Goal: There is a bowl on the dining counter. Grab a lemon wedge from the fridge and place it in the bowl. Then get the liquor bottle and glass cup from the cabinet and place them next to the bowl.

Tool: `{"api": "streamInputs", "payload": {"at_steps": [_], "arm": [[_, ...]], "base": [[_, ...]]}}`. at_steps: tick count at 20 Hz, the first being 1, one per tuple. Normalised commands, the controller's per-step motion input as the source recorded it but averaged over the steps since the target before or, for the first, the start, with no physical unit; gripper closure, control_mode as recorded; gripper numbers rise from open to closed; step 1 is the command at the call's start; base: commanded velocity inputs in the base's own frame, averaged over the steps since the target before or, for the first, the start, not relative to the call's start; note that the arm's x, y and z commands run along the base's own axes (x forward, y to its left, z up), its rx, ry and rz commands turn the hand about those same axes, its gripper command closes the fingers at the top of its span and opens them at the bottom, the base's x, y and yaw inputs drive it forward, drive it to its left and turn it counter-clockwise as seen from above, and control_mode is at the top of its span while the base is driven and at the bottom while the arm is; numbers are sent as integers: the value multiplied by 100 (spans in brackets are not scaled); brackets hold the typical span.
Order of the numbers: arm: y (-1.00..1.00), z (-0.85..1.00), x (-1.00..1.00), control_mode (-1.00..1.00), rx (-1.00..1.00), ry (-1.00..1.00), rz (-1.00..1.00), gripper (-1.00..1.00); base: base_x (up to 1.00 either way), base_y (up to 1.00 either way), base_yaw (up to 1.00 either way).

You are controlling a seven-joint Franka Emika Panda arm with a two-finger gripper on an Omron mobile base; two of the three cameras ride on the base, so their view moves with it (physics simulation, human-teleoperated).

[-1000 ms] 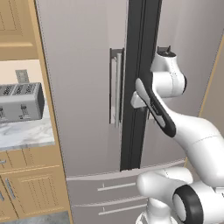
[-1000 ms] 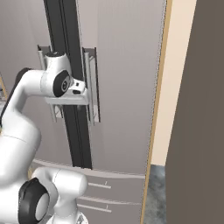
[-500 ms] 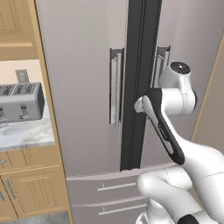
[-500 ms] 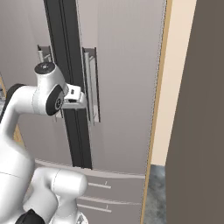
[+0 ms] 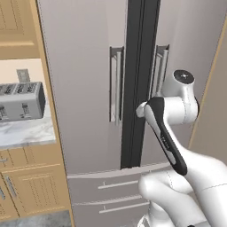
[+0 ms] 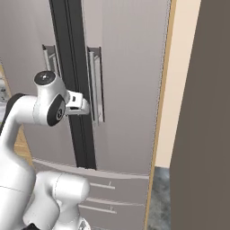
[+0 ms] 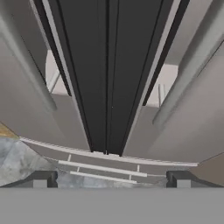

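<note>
The grey fridge (image 5: 84,66) stands with both doors shut and a dark seam (image 7: 107,87) between them. My gripper (image 7: 111,179) is open and empty, pointing at that seam from close by. In the right base view the gripper (image 6: 84,107) sits just left of the right door's handle (image 6: 95,85), at its lower half. The left door's handle (image 5: 116,84) is beside the seam on the other side. In the hand view both handles flank the seam, the left door's (image 7: 30,65) and the right door's (image 7: 192,65). The bowl, lemon wedge, liquor bottle and glass cup are out of view.
A toaster (image 5: 20,101) sits on a marble counter (image 5: 26,131) left of the fridge, with wooden cabinets (image 5: 31,186) below and above (image 5: 13,22). The freezer drawer (image 5: 106,190) lies under the doors. A tall wooden panel (image 6: 179,90) borders the fridge on the right.
The arm's upper joint has swung right and down, and the hand has sunk a little along the door seam. The jaws stand slightly wider. Fridge doors stay shut.
</note>
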Motion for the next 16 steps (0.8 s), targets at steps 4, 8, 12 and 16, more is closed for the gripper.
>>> {"api": "streamInputs", "payload": {"at_steps": [4,8,12,16], "arm": [[0,0,0,100,0,0,0,-100],[0,0,0,100,0,0,0,-100],[0,0,0,-100,0,-2,0,-100],[-5,8,8,-100,0,-7,-1,-100]], "base": [[-63,2,0],[-11,0,0],[0,0,0],[0,0,0]]}}
